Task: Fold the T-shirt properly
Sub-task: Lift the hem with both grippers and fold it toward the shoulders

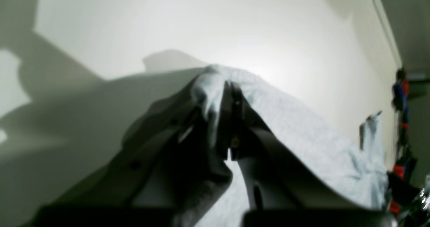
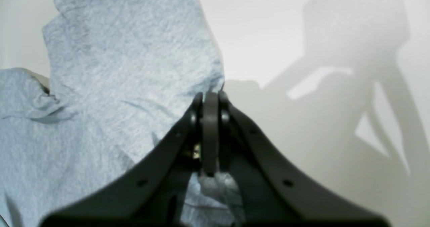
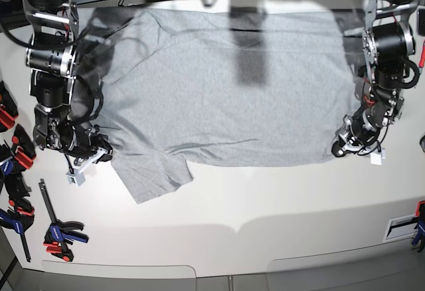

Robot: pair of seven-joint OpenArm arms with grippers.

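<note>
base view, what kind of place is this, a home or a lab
Most likely a robotics lab or workshop bench: two robot arms stand over a plain white table, spring clamps line its edge, and cables run along the back.

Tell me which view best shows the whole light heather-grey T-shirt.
The base view: the light heather-grey T-shirt lies spread across the table. The left and right wrist views show the fabric that each gripper has pinched and only part of the rest of the shirt.

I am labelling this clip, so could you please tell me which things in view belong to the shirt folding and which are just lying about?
Job:
T-shirt
left gripper, shut on it
right gripper, shut on it

Lying about:
clamps at the table edge
</note>
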